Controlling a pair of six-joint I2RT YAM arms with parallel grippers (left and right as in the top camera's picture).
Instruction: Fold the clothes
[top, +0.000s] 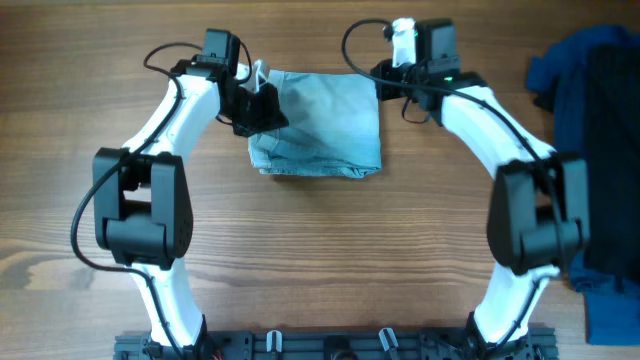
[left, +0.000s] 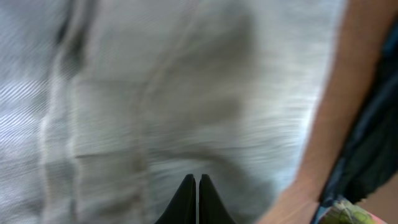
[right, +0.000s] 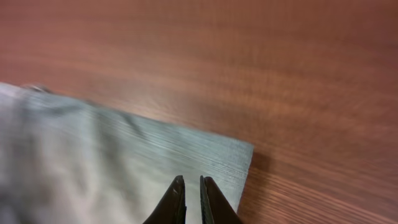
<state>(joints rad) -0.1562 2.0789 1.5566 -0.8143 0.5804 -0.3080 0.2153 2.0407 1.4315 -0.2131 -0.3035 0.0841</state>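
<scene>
A brown wood-grain bench (top: 320, 260) fills the overhead view. Its near half is bare between the two arm bases. Farther back, at the middle of the far side, lie the denim shorts (top: 320, 125), already gathered into a compact, roughly square packet of several layers, with thick stacked edges along its near side. The left hand (left: 198, 190) sits over the middle of the packet's left side, fingers pressed together against blurred cloth. Whether a layer is pinched between them cannot be told. The right hand (right: 193, 186) hovers at the far-right corner, its fingers drawn nearly together with nothing visible between them, and that corner lies flat on the wood. A pile of dark clothes (top: 600, 150) rests well apart at the right edge. The folding looks mostly done. What seems left is squaring the edges and drawing both arms away.
</scene>
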